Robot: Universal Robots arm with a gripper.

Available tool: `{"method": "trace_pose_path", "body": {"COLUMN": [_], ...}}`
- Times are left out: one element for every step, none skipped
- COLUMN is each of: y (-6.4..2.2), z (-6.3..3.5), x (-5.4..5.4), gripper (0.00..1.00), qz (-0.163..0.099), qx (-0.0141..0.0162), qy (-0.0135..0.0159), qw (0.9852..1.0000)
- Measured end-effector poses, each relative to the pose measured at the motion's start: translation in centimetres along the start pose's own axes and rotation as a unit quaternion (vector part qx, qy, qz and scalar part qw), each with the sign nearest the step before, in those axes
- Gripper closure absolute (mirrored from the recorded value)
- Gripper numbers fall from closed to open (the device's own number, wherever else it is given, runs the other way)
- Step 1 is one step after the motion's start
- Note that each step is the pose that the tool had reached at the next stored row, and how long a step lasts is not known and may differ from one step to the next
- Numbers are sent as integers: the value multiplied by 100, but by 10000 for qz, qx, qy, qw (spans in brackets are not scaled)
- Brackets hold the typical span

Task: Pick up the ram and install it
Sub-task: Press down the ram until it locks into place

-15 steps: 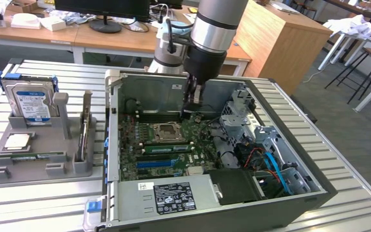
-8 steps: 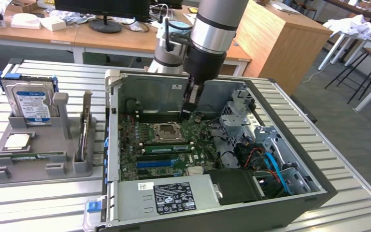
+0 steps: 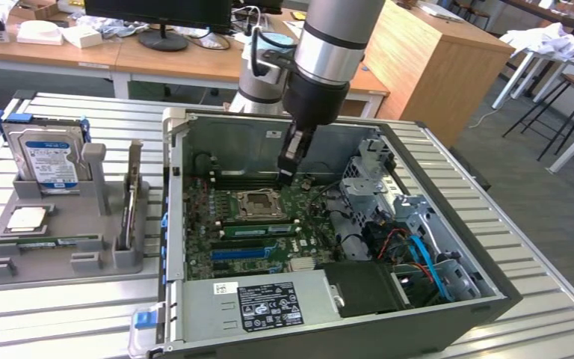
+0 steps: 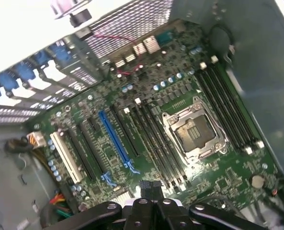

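Gripper (image 3: 287, 173) closed, empty, hovering inside the PC case (image 3: 486, 299) over the motherboard (image 4: 146, 86). Ram (image 3: 257, 230) sits in a slot beside the CPU socket (image 4: 193, 130); install looks mostly done, latching unclear.

You will find the long, narrow green circuit-board RAM stick (image 3: 53, 241) lying flat, face up, in a shallow recess of the grey moulded parts tray (image 3: 68, 271) at the exterior view's left, outside the computer case. Its long axis runs across the tray, roughly level. It sits near the tray's front edge. Note it is not yet picked up or installed; surface detail cannot be resolved.
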State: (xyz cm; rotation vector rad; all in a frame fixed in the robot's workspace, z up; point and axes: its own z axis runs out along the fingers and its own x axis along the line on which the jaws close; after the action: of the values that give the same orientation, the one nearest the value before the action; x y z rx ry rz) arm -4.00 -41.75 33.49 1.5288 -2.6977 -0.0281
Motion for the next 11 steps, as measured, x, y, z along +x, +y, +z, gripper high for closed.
{"method": "trace_pose_path", "body": {"y": [0,0,0,-1,-1,-1,-1,-1,-1,-2,-2], "z": [3,7,10,18,25,28,32,36,40,43,47], "x": [0,0,0,0,-1,-1,-1,-1,-1,-1,-1], "gripper": [90,90,90,90,90,90,90,90,90,90,90], "qz": [90,179,269,458,636,726,815,905,995,1090,1179], "qx": [-2,-5,-7,-12,-17,-19,-22,-24,-26,-29,-31], "qy": [-4,-7,-11,-17,-23,-26,-30,-33,-36,-39,-43], "qw": [10000,9998,9996,9990,9980,9974,9967,9959,9950,9940,9930]}}
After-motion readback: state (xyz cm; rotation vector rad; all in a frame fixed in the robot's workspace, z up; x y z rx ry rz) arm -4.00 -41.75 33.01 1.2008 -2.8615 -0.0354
